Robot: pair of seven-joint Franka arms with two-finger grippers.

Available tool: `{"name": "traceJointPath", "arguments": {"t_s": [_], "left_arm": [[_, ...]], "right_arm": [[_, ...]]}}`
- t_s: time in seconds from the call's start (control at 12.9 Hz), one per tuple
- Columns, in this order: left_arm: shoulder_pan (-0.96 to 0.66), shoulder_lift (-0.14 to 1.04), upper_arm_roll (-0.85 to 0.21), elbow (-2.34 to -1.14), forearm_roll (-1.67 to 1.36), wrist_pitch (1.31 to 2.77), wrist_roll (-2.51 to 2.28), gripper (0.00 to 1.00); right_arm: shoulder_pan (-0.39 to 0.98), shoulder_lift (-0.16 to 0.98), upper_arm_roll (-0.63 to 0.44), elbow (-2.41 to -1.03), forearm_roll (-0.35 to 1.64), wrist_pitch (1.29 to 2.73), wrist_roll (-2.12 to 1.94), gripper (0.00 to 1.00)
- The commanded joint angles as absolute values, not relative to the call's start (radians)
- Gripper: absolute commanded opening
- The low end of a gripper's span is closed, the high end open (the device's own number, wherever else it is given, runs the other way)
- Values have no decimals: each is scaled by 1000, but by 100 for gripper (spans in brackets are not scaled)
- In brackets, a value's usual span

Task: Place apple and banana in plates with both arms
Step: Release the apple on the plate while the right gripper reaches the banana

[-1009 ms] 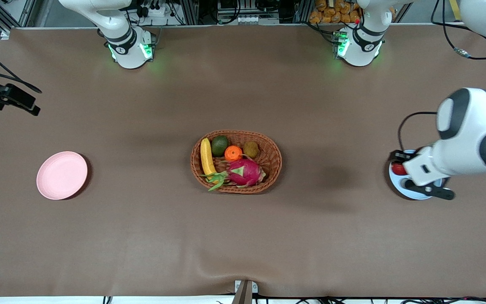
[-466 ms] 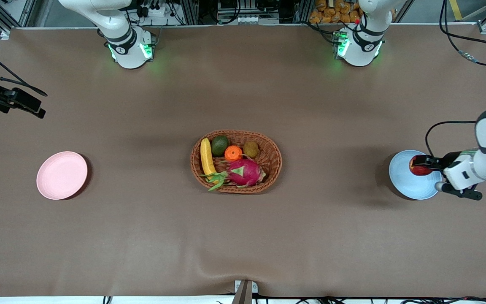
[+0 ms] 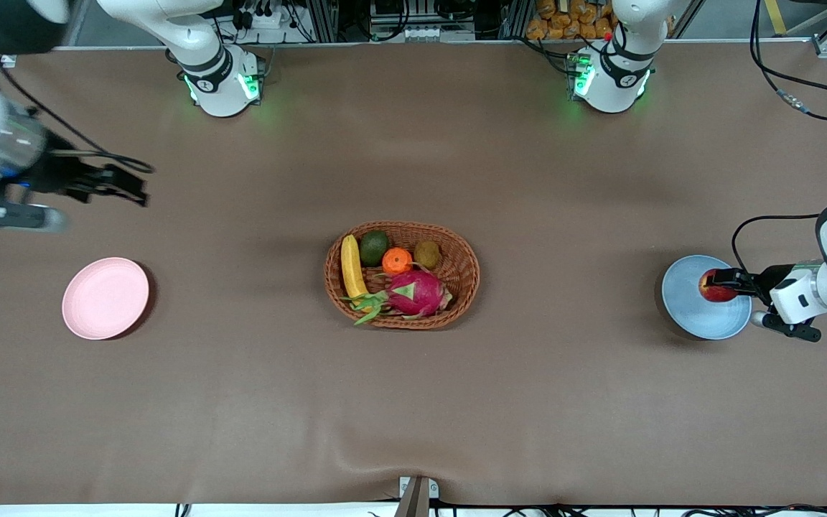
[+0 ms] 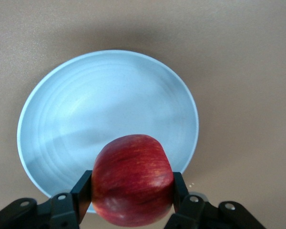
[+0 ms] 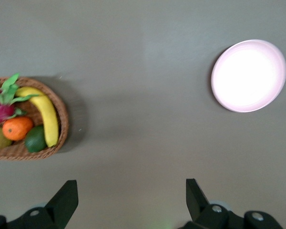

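Note:
My left gripper is shut on the red apple and holds it over the light blue plate at the left arm's end of the table. In the left wrist view the apple sits between the two fingers above the blue plate. The yellow banana lies in the wicker basket at the table's middle; it also shows in the right wrist view. The pink plate lies bare at the right arm's end. My right gripper is open and empty, up over the bare table; its fingers show wide apart.
The basket also holds a magenta dragon fruit, an orange, a green avocado and a brownish kiwi. The brown table stretches wide around it. The pink plate and the basket show in the right wrist view.
My left gripper has drawn back toward the table's end and settled with the apple over the blue plate. My right gripper has swung in from the table's edge toward the middle.

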State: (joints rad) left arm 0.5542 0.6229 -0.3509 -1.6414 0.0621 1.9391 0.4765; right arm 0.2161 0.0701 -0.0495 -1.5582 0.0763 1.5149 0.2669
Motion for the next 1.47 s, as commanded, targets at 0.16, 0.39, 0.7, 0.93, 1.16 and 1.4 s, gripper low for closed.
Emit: {"name": "traceJointPath", "arguments": {"t_s": [0.16,0.39,0.7,0.93,1.16,1.4], "left_arm": [[598,669,-365,-1628,-61,1957,571,0],[594,686,-360,-1621,-66,1959,571,21],[598,684,-360,-1612,-63,1957,586,99],[611,690,-356,-1594,-69,1959,634,100],[604,594,-374,-1576,-69,1886,620,100],[603,529,-463,-1484,-68,1745,514,100]], "right_arm": [[406,172,-58,-1560,109,1594,500,100],[482,239,-58,-1592,140,1721,598,100],[587,340,-60,-1660,143,1948,713,100],[621,417,-61,-1660,123,2014,712,100],[623,483,-60,-1660,67,2068,715,100],[626,531,-60,-1660,66,2102,715,81]]}}
